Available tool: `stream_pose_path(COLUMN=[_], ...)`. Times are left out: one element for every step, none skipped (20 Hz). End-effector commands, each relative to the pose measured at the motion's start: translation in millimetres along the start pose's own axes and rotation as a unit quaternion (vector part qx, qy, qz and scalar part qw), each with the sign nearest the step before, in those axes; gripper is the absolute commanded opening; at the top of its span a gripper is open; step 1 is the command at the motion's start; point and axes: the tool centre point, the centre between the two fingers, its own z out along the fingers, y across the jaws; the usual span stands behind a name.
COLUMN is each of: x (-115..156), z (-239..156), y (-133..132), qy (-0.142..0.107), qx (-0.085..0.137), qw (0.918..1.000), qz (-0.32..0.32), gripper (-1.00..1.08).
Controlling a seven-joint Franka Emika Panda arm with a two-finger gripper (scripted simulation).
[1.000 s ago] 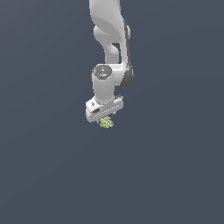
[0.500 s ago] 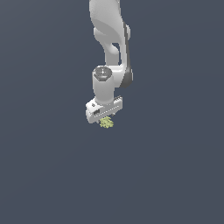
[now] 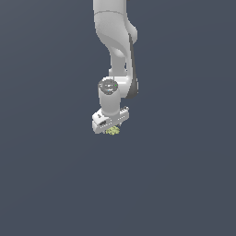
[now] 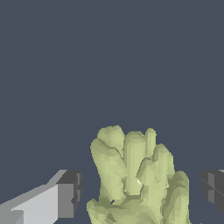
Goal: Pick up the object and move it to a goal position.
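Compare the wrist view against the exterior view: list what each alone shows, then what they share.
Wrist view only: the dark fingertips standing apart on either side of the clump, with gaps showing, and its ridged lobes. Exterior view only: the white arm reaching down, the claw directly over the clump. Both: the yellow-green clump and plain dark-grey ground.
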Motion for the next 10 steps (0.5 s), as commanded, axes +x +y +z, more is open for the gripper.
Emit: stream_pose_path(x=[0.5, 0.6, 0.6, 0.6, 0.6, 0.6, 0.6, 0.6, 0.6, 0.6], z=[3.8, 4.1, 4.1, 4.1, 4.1, 4.1, 4.1, 4.1, 4.1, 4.1], y=[0.5, 0.5, 0.5, 0.5, 0.5, 0.5, 0.5, 0.5, 0.5, 0.5], qy=[0.001, 0.001, 0.001, 0.001, 0.001, 0.001, 0.001, 0.001, 0.001, 0.001], qx=[0.0, 0.0, 0.0, 0.0, 0.0, 0.0, 0.0, 0.0, 0.0, 0.0], qw=[1.0, 1.0, 1.0, 1.0, 1.0, 1.0, 1.0, 1.0, 1.0, 1.0], qz=[0.0, 0.0, 0.0, 0.0, 0.0, 0.0, 0.0, 0.0, 0.0, 0.0], gripper=[1.0, 1.0, -1.0, -1.0, -1.0, -1.0, -1.0, -1.0, -1.0, -1.0])
